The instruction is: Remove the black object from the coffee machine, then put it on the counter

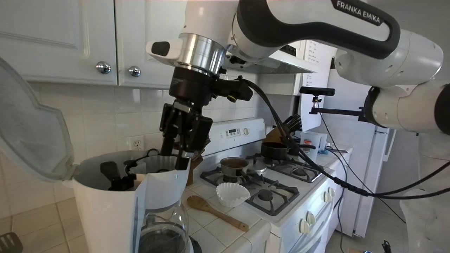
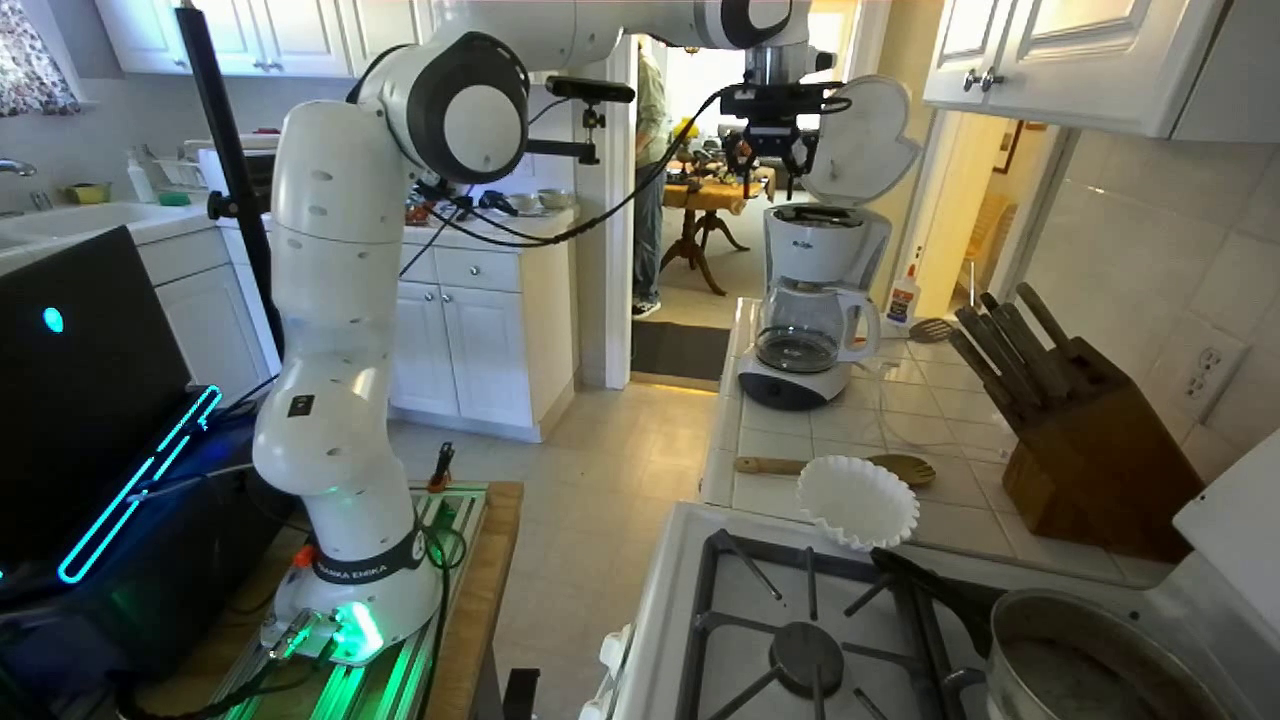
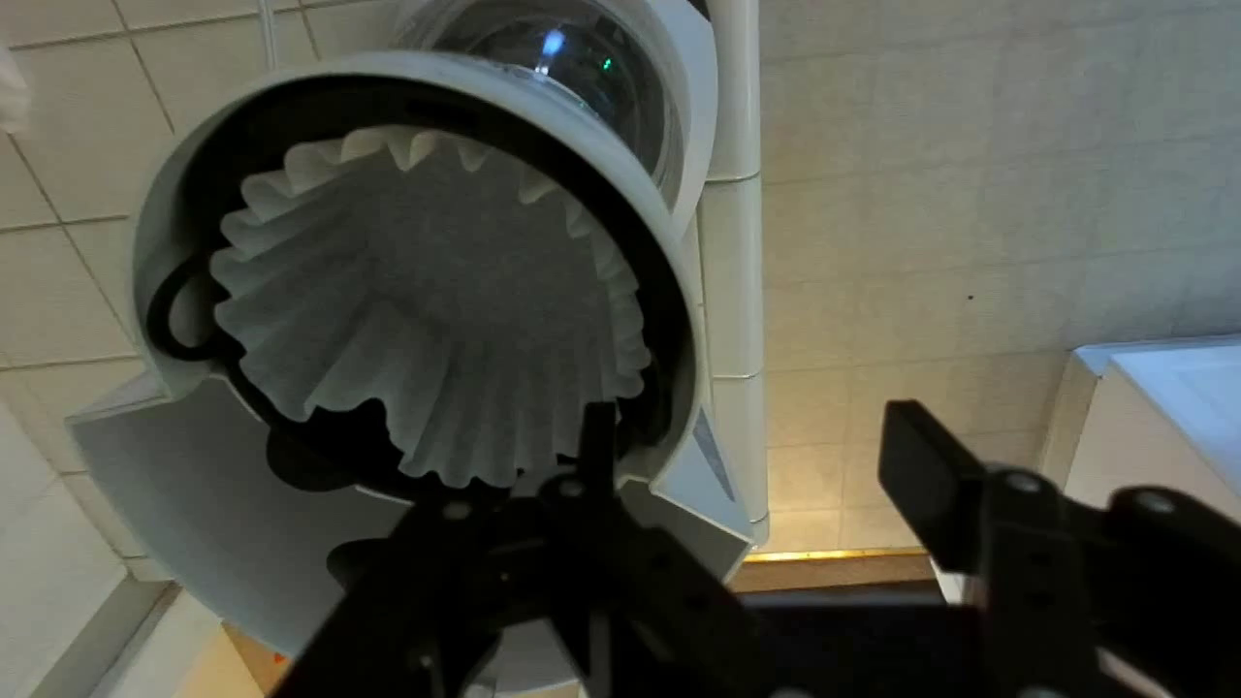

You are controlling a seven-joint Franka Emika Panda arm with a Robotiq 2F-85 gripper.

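- Black object (image 3: 364, 431): a dark, round, basket-like piece lying inside the top of the coffee machine (image 2: 815, 250); in the wrist view its rim forms a black band, with a loop (image 3: 157, 315) at 9 o'clock.
- Paper filter (image 3: 456, 281): pale and fluted, set within the black object and covering most of it from above.
- Tool (image 3: 756, 451): fingers (image 3: 598, 436) well apart, with a side of the coffee machine and the floor (image 3: 921, 242) visible between them. In the wrist view, one fingertip overlaps the edge of the paper filter at about 4 o'clock; its partner stands farther out, between 3 and 4 o'clock. Whether the nearer fingertip touches the paper filter or the black object cannot be told.
- Tool, side aspect: in an exterior view it hangs (image 2: 770, 188) with fingers downward, at 11 o'clock from the machine's top.
- Lid (image 2: 865, 140): raised, at 1 o'clock from the machine's top in an exterior view.
- Carafe (image 2: 800, 325): glass, set in the coffee machine at 6 o'clock, beneath the top.
- Counter (image 2: 765, 435): pale tile, bearing the coffee machine. In an exterior view, a wooden spoon (image 2: 905, 468) lies at 6 o'clock from the machine, partly screened by a fluted white filter (image 2: 858, 503) that lies nearer the stove (image 2: 735, 655).
- Knife block (image 2: 1100, 460): on the counter at 4 o'clock from the machine in an exterior view; a bottle (image 2: 903, 297) stands at 3 o'clock.
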